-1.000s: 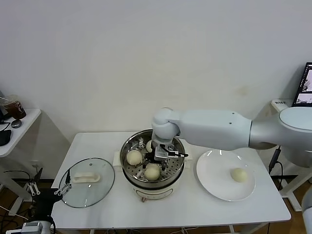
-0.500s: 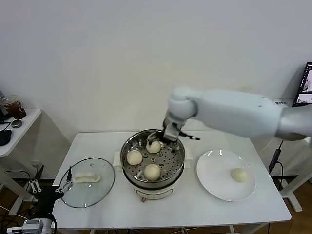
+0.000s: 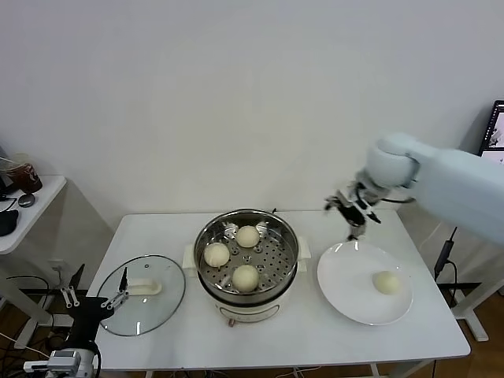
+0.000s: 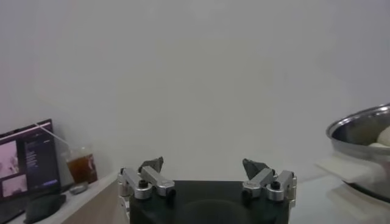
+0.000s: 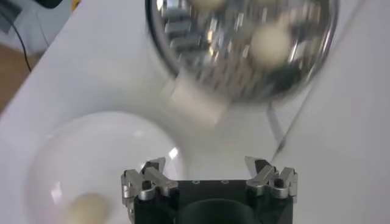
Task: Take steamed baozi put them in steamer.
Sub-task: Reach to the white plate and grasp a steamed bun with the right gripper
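Now 3 steamed baozi [image 3: 246, 277] sit in the steamer [image 3: 288, 260], and 1 bun [image 3: 385, 282] remains on the white plate [image 3: 346, 291]. The right gripper [image 3: 352, 209] hangs wide and empty above the plate's far rim, likely positioned to fetch it. The left gripper [image 3: 98, 298] idles, spread, beside the table.

The right arm [image 3: 441, 177] is a thick, smooth white shell with a rounded joint, ending in a black claw [image 3: 353, 214] whose silvery metal linkages, dark screws and dark fingertips [image 5: 155, 164] match the left claw [image 4: 207, 176].
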{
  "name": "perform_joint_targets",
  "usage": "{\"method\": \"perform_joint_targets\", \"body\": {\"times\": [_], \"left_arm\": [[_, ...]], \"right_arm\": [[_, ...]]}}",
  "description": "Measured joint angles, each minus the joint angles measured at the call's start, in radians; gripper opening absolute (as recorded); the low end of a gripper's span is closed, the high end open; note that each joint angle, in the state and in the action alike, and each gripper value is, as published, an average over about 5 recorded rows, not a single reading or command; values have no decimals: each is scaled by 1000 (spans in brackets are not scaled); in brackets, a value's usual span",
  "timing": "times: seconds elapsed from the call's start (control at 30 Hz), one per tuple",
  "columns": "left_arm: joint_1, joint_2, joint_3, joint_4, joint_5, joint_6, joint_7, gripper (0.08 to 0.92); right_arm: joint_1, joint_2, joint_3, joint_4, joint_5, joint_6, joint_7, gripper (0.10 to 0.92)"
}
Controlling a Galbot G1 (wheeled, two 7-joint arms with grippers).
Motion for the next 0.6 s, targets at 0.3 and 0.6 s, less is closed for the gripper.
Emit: {"method": "perform_joint_targets", "body": {"times": [0.3,0.6], "left_arm": [[11,-5,-2,4,9,2,0,823],[28,-12,-11,3,17,-1,-1,823]], "right_arm": [[-297,-98,236,-76,-113,-34,2,823],[-515,-95,421,-172,-221,-17,23,823]]}}
